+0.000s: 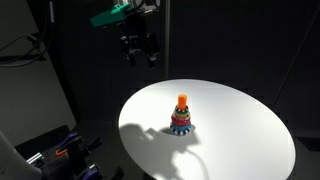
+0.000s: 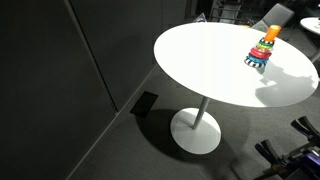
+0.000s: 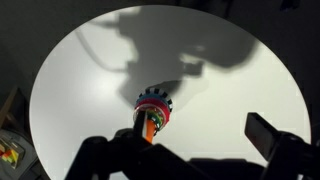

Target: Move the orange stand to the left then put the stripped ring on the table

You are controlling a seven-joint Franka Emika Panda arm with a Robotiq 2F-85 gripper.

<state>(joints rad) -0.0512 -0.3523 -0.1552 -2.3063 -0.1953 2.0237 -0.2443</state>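
Observation:
An orange stand (image 1: 182, 102) with several stacked coloured rings stands upright near the middle of the round white table (image 1: 235, 115). It shows in both exterior views (image 2: 268, 38). The striped ring (image 1: 181, 127) is the bottom one on the stack, black and white. My gripper (image 1: 139, 50) hangs high above the table, up and to the left of the stand, open and empty. In the wrist view the stand (image 3: 150, 126) and its rings (image 3: 156, 101) are below my open gripper (image 3: 190, 150), far from the fingers.
Dark curtains surround the table. A white pedestal base (image 2: 195, 130) stands on the grey floor. Equipment with orange and blue parts (image 1: 62, 148) sits at the lower left, beside the table's edge.

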